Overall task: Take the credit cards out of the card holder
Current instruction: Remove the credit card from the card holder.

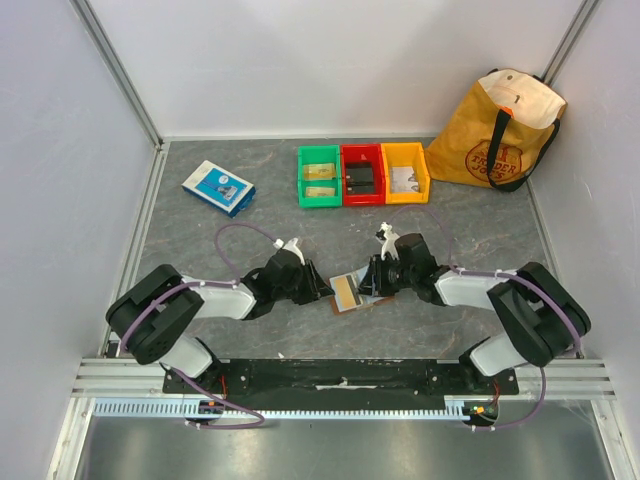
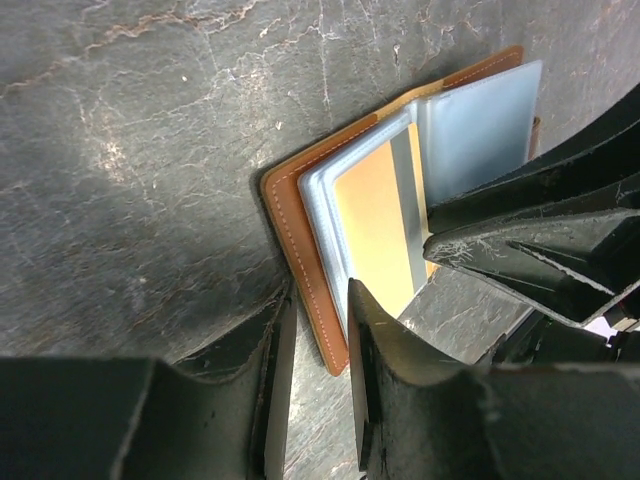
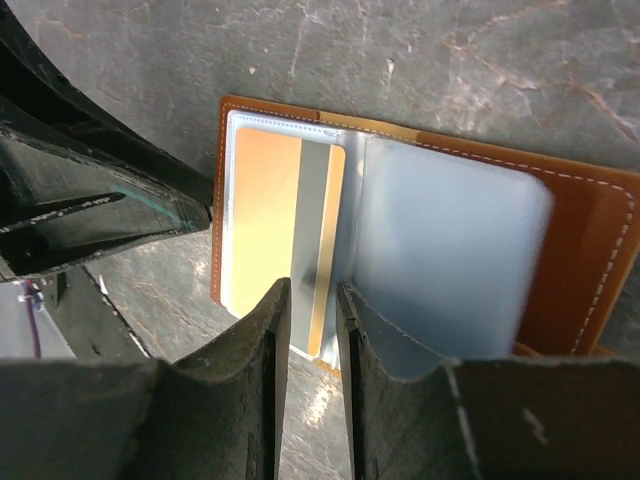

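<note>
- The card holder lies open on the desk, near the middle of the near edge, between both claws.
- A gold credit card with a grey band sits mostly in its clear pocket. One end seems to poke out a little. No card is fully out yet.
- The right claw is nearly closed over that end. I cannot tell if it grips.
- The left claw is nearly closed at the holder's leather edge. I cannot tell if it grips either.
</note>
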